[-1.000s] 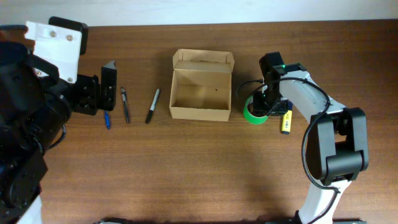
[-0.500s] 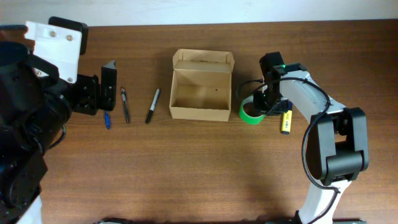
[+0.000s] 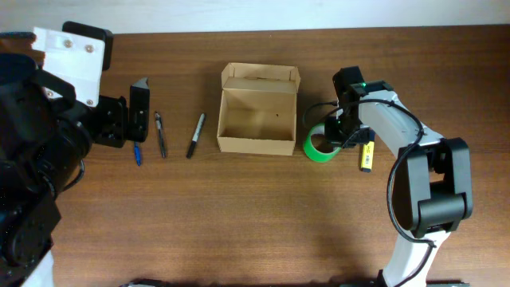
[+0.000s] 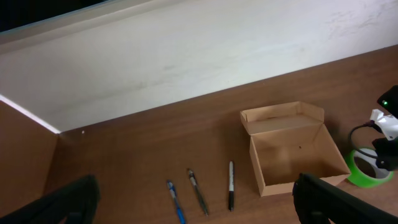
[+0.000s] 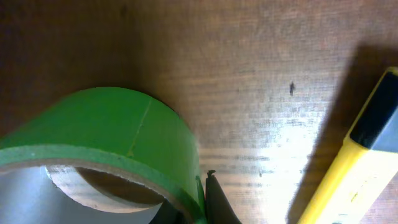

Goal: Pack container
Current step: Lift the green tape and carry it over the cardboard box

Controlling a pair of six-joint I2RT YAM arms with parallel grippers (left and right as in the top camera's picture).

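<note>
Overhead, the right tool (image 3: 338,137) has just pinched the green tape roll (image 3: 316,148), tipping it, ready to lift toward the container (image 3: 257,119) beyond.

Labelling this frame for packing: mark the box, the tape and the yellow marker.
box (image 3: 256,146), overhead view, on its front outer wall.
tape (image 5: 99,121), right wrist view, on the green outer face of the roll.
yellow marker (image 3: 366,160), overhead view, on the yellow barrel.
</note>
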